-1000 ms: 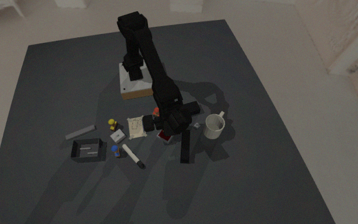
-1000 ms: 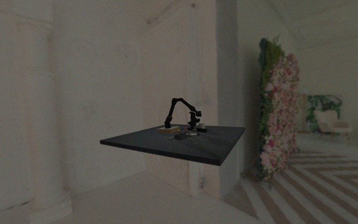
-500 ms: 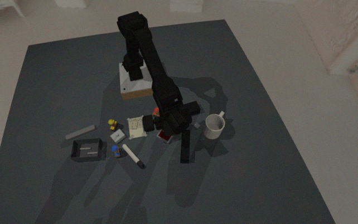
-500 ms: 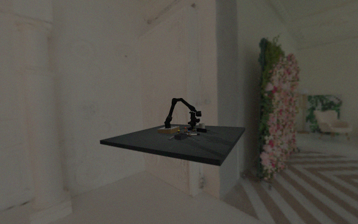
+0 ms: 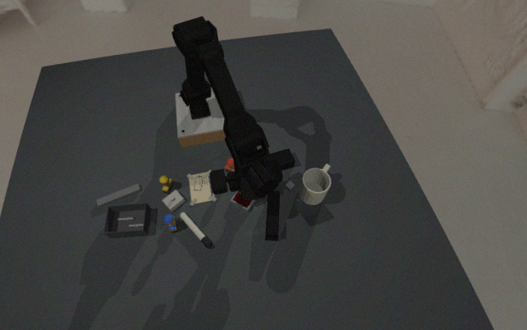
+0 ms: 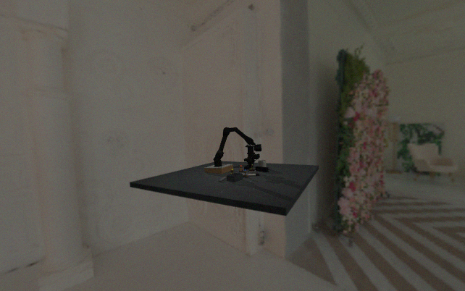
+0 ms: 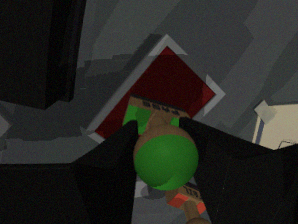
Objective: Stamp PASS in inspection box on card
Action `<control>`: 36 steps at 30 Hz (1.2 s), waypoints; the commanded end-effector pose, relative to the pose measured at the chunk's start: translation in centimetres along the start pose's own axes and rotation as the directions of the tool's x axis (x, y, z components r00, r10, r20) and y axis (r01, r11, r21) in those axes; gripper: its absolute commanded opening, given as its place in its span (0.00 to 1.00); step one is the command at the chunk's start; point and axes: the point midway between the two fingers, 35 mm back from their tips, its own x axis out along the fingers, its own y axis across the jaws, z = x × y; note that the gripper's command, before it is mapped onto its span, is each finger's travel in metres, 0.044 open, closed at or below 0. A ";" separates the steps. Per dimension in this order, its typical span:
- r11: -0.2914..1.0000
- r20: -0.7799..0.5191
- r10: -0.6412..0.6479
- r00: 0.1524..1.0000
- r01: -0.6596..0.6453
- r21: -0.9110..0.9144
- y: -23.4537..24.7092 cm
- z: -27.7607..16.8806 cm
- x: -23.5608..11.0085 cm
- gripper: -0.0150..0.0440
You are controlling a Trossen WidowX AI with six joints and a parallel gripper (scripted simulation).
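My gripper (image 7: 158,125) (image 5: 249,195) (image 6: 250,165) is shut on the PASS stamp (image 7: 166,160), which has a green knob and a wooden body with green marks. The stamp points straight down over the red ink pad (image 7: 178,82) (image 5: 242,203), its base over the pad's near edge; I cannot tell if it touches. The cream card (image 5: 200,188) (image 7: 280,128) with its drawn box lies just left of the pad. In the top view the wrist hides the stamp.
A red-knobbed stamp (image 5: 230,164) stands close behind my gripper. A yellow stamp (image 5: 165,181), blue stamp (image 5: 169,221), small white block (image 5: 173,200), marker (image 5: 196,230), grey bar (image 5: 119,194) and dark tray (image 5: 110,217) lie left. A black bar (image 5: 272,215) and mug (image 5: 316,186) lie right.
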 end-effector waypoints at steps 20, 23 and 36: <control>1.000 -0.004 -0.001 1.000 0.001 0.000 0.0 0.0 0.0 0.25; 1.000 -0.004 -0.001 1.000 0.001 0.000 0.0 0.0 -0.1 0.25; 1.000 -0.004 -0.001 1.000 0.001 0.000 0.0 0.0 -0.8 0.25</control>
